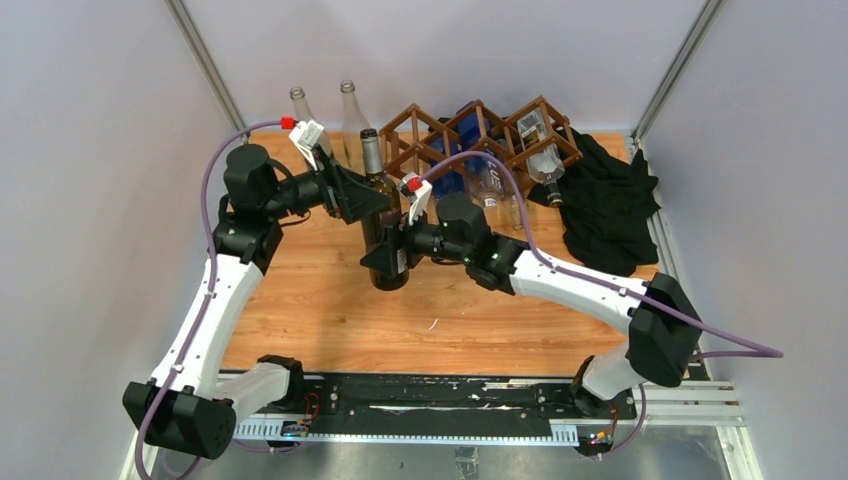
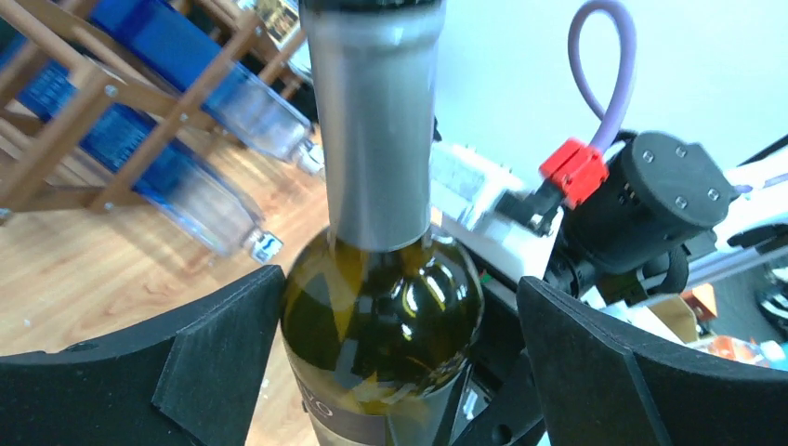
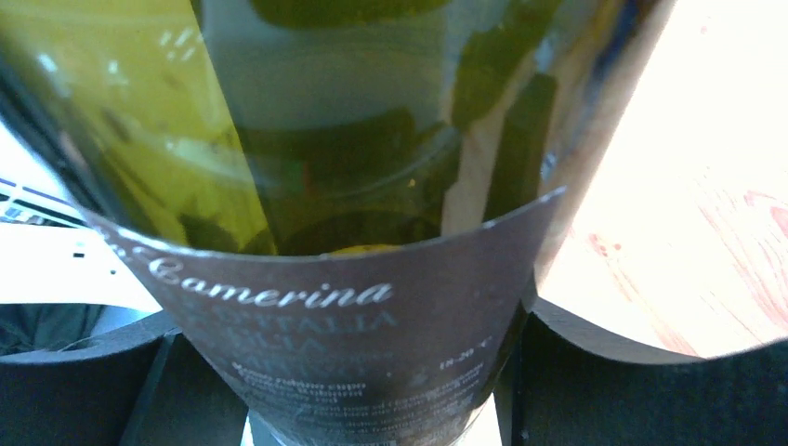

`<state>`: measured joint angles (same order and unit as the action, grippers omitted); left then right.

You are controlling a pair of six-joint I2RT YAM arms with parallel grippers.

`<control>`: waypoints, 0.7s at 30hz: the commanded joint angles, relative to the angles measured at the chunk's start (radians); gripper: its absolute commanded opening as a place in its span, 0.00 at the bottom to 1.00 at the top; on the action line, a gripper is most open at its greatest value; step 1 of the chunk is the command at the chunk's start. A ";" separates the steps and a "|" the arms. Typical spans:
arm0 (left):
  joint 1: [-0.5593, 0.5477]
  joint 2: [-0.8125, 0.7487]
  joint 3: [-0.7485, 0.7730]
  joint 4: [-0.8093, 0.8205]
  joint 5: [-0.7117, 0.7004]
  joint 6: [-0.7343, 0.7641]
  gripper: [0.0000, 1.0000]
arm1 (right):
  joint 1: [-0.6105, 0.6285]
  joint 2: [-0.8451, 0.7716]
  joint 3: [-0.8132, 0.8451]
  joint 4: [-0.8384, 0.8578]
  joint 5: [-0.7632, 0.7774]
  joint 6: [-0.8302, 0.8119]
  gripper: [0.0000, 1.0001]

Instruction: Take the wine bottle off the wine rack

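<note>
Bottle [image 1: 372, 160] upright at mid-frame, out of the rack [image 1: 445, 127].
I see my left fingers [image 2: 214, 353] spread around its shoulder, one touching the glass, the other clear of it. My right fingers [image 3: 641, 390] are clamped on the labelled body lower down. The rack stands just behind, toward the upper right.

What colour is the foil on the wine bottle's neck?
Silver-grey; the foil on the wine bottle shows best in the left wrist view.
</note>
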<state>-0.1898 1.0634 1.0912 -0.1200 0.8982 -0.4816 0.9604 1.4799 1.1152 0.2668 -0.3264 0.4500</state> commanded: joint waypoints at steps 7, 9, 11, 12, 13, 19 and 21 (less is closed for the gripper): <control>0.070 0.043 0.088 0.068 0.019 -0.040 0.89 | 0.053 -0.015 0.028 -0.084 0.104 -0.099 0.00; 0.077 0.053 0.086 0.069 0.022 -0.046 0.81 | 0.064 -0.018 0.029 -0.089 0.117 -0.115 0.00; 0.081 0.057 0.081 0.063 0.020 -0.039 0.72 | 0.068 -0.022 0.028 -0.092 0.128 -0.125 0.00; 0.082 0.060 0.080 0.049 0.015 -0.029 0.70 | 0.071 -0.024 0.027 -0.092 0.133 -0.130 0.00; 0.082 0.063 0.077 0.036 0.010 -0.019 0.68 | 0.073 -0.028 0.026 -0.091 0.136 -0.136 0.00; 0.094 0.079 0.083 0.018 -0.006 -0.008 0.40 | 0.083 -0.027 0.032 -0.100 0.155 -0.152 0.00; 0.096 0.086 0.097 -0.002 -0.018 0.014 0.18 | 0.083 -0.020 0.042 -0.119 0.171 -0.143 0.09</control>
<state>-0.1059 1.1385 1.1664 -0.1009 0.8948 -0.5110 1.0264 1.4837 1.1152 0.0956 -0.1932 0.3283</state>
